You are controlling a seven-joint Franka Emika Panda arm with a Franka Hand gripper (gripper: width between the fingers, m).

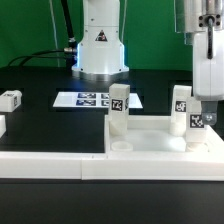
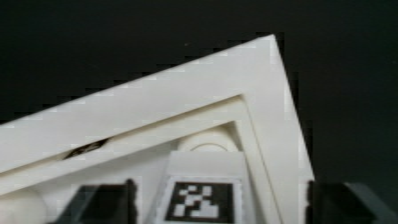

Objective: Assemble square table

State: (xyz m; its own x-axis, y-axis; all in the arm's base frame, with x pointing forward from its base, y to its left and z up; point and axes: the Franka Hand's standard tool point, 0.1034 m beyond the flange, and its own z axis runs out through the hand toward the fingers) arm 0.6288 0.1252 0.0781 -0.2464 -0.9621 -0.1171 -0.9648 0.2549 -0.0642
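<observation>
The white square tabletop (image 1: pixel 150 142) lies on the black table with its raised edges up. Two tagged white legs stand upright in its far corner sockets, one on the exterior view's left (image 1: pixel 118 108) and one further right (image 1: pixel 180 104). A third tagged leg (image 1: pixel 197 121) stands at the near corner on the exterior view's right. My gripper (image 1: pixel 203 116) is over it, fingers down either side. In the wrist view the leg (image 2: pixel 205 200) sits between the dark fingers (image 2: pixel 102 205) with gaps on both sides, so my gripper (image 2: pixel 222 205) is open. The tabletop corner (image 2: pixel 249 75) fills that view.
A loose tagged leg (image 1: pixel 10 98) lies at the exterior view's left, and another white part (image 1: pixel 2 126) shows at the left edge. The marker board (image 1: pixel 88 99) lies before the robot base (image 1: pixel 100 50). A long white rail (image 1: pixel 50 166) runs along the front.
</observation>
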